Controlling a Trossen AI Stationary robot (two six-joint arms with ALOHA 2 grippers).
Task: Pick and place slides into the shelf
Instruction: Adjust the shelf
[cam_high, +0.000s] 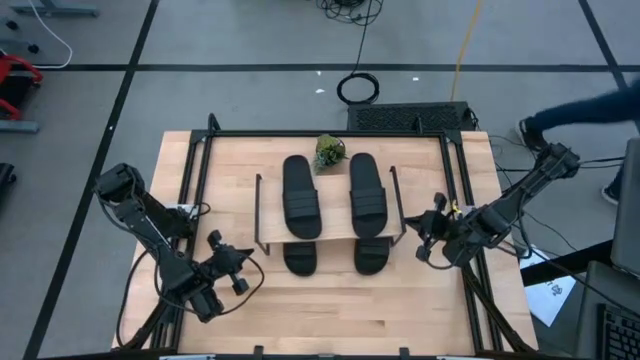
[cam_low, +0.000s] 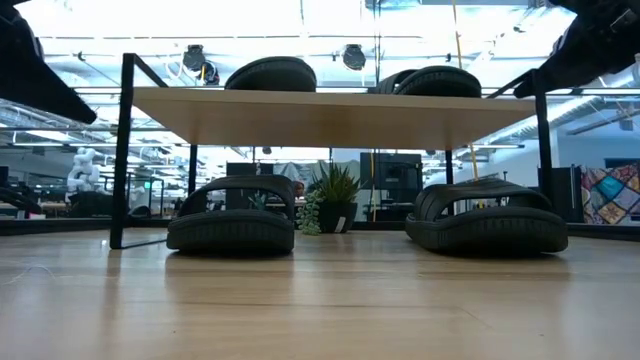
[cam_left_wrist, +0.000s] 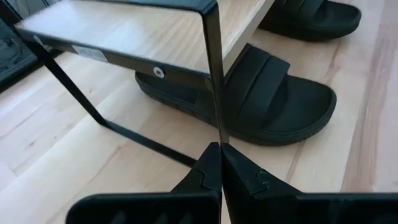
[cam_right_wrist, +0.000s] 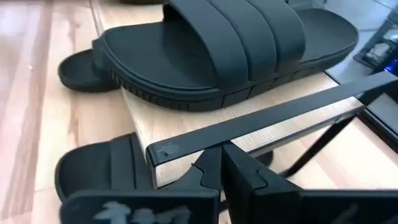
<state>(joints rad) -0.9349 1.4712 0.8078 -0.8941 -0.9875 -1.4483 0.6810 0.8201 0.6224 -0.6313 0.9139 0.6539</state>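
Black slides: four black ribbed-strap slide sandals, two (cam_high: 301, 194) (cam_high: 367, 190) on the small light-wood shelf (cam_high: 396, 215) top board, two (cam_high: 299, 258) (cam_high: 372, 256) under it, long way pointing to the tabletop's front edge.
Left gripper (cam_high: 232, 272): fingers together, empty, near shelf's left side.
Right gripper (cam_high: 428, 235): fingers together, empty, just beside shelf's right side.
Judgement: nothing left to carry.

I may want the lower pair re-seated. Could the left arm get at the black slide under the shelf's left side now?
Probably yes: the left gripper, shut, faces that black ribbed-strap slide sandal, whose end sticks out past the small wooden wire-legged shelf. Only the thin black leg partly intervenes.
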